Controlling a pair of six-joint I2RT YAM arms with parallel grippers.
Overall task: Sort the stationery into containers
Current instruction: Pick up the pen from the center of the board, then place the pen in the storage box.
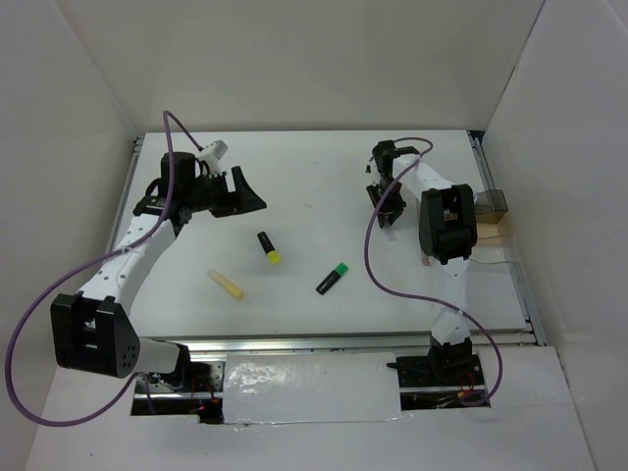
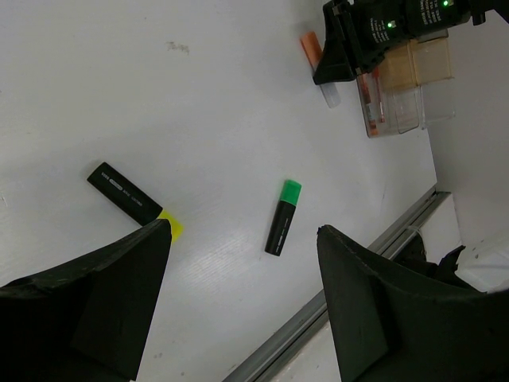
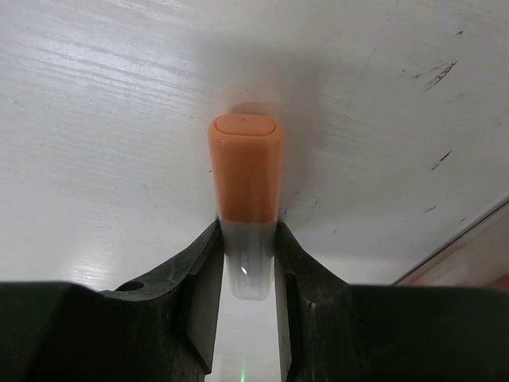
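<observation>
Your right tool (image 3: 248, 270) clamps the white orange-capped marker (image 3: 245, 167) on the counter (image 3: 95, 119) near the organiser (image 2: 398, 107), your left tool (image 2: 242, 231) gapes open; lift fast and the smooth barrel may pivot or slip free.

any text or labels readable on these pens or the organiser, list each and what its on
No text here is legible.
On the yellow-capped highlighter: white print along the black barrel, too small to read.
On the green-capped highlighter: faint print, too small to read.
On the white orange-capped marker: pale print on the barrel, blurred.
On the organiser: no label visible.
</observation>
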